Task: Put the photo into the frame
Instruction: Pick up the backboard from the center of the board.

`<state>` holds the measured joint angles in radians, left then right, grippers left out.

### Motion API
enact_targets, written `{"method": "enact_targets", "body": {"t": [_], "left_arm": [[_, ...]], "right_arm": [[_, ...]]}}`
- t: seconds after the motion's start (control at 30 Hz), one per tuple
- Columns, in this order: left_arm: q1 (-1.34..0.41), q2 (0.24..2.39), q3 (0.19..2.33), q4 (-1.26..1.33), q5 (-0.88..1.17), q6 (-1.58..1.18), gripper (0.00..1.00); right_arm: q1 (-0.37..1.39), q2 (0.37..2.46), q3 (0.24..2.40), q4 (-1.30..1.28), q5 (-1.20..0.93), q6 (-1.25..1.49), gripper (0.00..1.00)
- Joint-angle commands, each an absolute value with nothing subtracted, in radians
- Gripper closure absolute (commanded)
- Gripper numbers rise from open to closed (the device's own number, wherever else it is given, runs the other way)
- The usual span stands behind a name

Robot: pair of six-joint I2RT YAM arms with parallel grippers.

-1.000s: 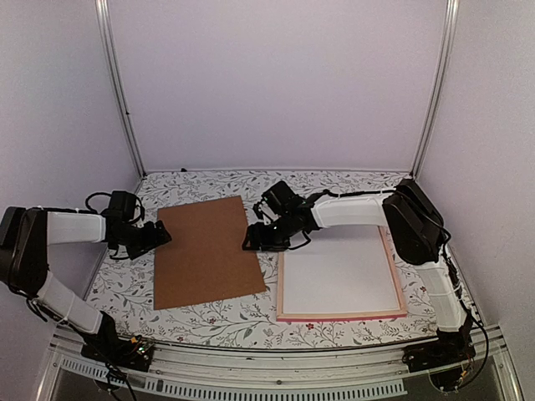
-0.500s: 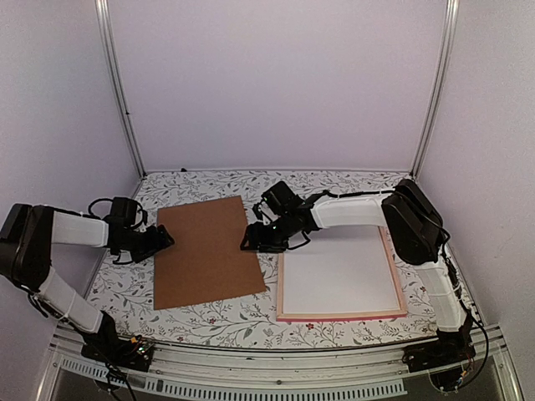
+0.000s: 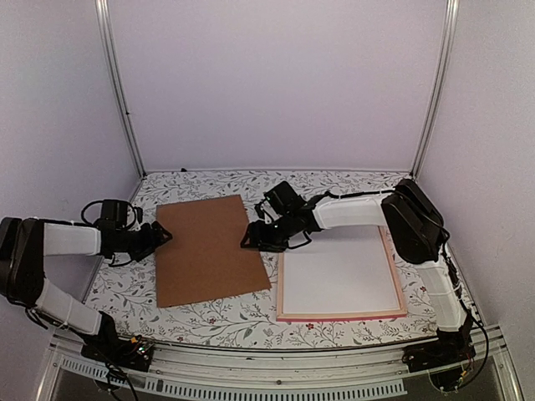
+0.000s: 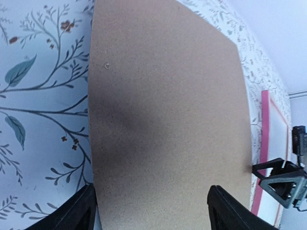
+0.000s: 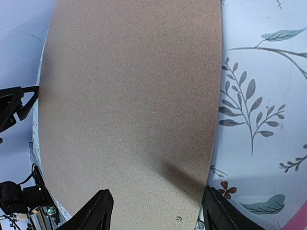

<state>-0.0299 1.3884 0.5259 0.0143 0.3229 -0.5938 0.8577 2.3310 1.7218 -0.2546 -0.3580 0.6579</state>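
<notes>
Locate the frame (image 3: 334, 317) on the right half of the table (image 3: 201, 182), toward the near edge, lying flat with thin pink rails on all four sides. Note the white sheet (image 3: 338, 271) filling its opening. Cannot confirm this sheet as the photo from any view.

Find the brown board (image 3: 209, 251) left of the frame, flat on the floral table surface and turned slightly out of square. Place its near-right corner just beside the frame's left rail; cannot tell touching from apart.

See the left gripper (image 3: 159, 237) at the board's left edge, toward the far-left corner, pointing right. Read its jaws as spread. Observe in the left wrist view two dark fingers (image 4: 76, 213) wide apart at the bottom corners, with brown board surface between them. Cannot tell contact with the board.

See the right gripper (image 3: 251, 242) at the board's right edge, toward the far-right corner, reaching left past the frame's far-left corner. Read its jaws as spread too. Observe in the right wrist view two fingers (image 5: 98, 211) well apart at the bottom, again with board surface between them. Cannot tell contact here either.

Confirm in each wrist view the opposite gripper at the board's other edge.
</notes>
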Motion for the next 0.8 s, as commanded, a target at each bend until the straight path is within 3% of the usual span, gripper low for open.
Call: {"method": "enact_targets", "body": {"t": [0.0,0.43,0.77], "left_arm": [[-0.048,1.292,0.531,0.149,0.545,-0.644,0.19],[-0.050,1.124,0.581,0.188,0.698,-0.725,0.25],[-0.106,1.064,0.678,0.034,0.627,-0.701,0.27]], "right_arm": [[0.873,2.349,1.676,-0.228,-0.384,0.673,0.33],[0.873,2.340,1.628,-0.171,-0.424,0.674,0.33],[0.875,2.334,1.548,0.017,-0.602,0.680,0.34]]}}
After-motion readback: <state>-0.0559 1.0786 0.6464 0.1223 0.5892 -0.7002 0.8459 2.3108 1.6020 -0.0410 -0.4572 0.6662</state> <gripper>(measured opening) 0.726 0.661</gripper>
